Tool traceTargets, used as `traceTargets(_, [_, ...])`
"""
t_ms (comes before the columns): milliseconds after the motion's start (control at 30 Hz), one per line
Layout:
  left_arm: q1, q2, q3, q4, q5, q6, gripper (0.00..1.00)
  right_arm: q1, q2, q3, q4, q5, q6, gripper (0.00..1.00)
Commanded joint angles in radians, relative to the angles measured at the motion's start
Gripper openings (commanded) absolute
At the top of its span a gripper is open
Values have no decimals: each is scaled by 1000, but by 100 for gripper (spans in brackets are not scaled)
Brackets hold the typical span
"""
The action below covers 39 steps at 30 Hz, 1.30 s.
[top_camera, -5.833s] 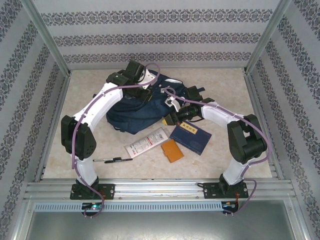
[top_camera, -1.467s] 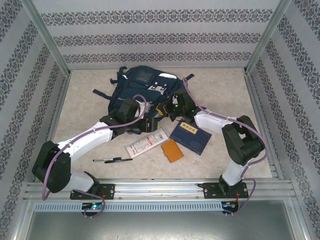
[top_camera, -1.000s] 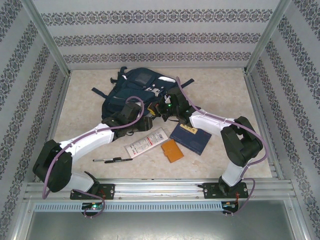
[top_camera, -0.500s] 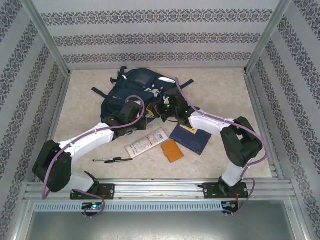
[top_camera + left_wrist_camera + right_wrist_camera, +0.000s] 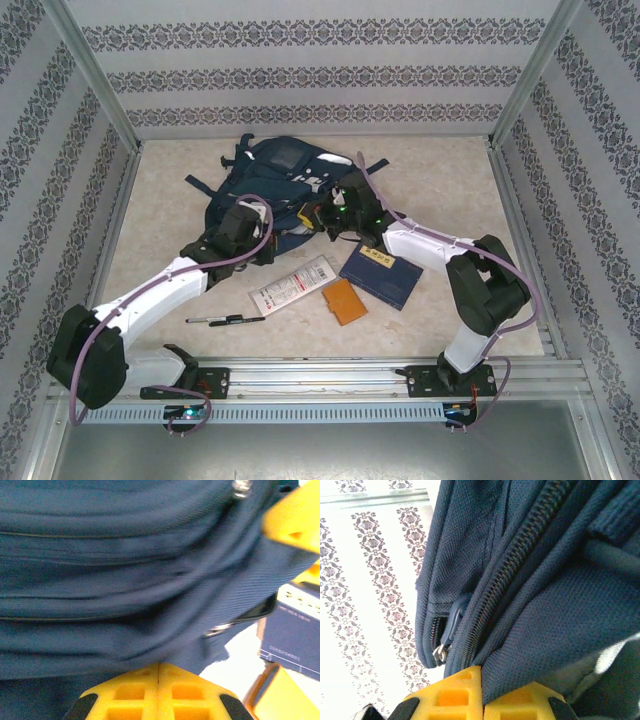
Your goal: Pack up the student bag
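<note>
Student bag (image 5: 262,178) — interior hidden — left hand (image 5: 159,669), right hand (image 5: 482,674) pinched shut on fabric.

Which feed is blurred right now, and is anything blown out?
Left wrist: the student bag fabric is smeared by blur, and the table patch at lower right is blown white. Right wrist: zipper teeth sharp, patterned wall washed out. Top external: even light, sharp, soft shadows.

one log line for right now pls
left tool: shut against student bag | right tool: shut on its fabric by zipper | navy booklet, pen: on table, unpacked
</note>
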State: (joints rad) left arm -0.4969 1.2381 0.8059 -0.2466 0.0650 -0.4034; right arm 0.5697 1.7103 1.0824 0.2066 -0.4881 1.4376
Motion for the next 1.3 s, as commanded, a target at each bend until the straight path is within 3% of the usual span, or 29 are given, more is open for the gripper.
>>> traceTargets(0, [54,-45,-28,0,37,57,0,-36,-57,-10,28,-30,-33,0])
traceTargets(133, [141,-43,0,-66,105,137,0,-86,-63,-26,-2,-48,-76,0])
traceTargets(200, [173,-4,32,-55,263,177,0,-100,-62,-33,-2,-58,-77,0])
traceTargets(233, [175,26,54,-32,386,180,13,-102,-63,-33,3,-62,-74,0])
traceTargets(267, [172,54,69,1,494,145,45,-99,-64,-28,5,-64,-73,0])
traceTargets(300, [164,81,79,44,586,74,59,-95,-64,-19,4,-64,-74,0])
traceTargets(400, [113,105,66,150,616,-71,62,-78,-62,6,6,-63,-60,0])
traceTargets(600, [33,85,29,199,450,-185,61,-44,-46,38,9,-64,-30,0])
traceTargets(733, [23,108,21,167,364,-193,52,-17,-43,58,22,-64,-6,0])
traceTargets(1000, [22,126,42,162,244,-152,52,43,-48,85,25,-50,19,0])
traceTargets(1100, [23,130,45,203,271,-111,43,67,-48,88,28,-46,25,0])
traceTargets(1267, [23,131,20,269,274,-74,14,91,-48,90,30,-43,34,0])
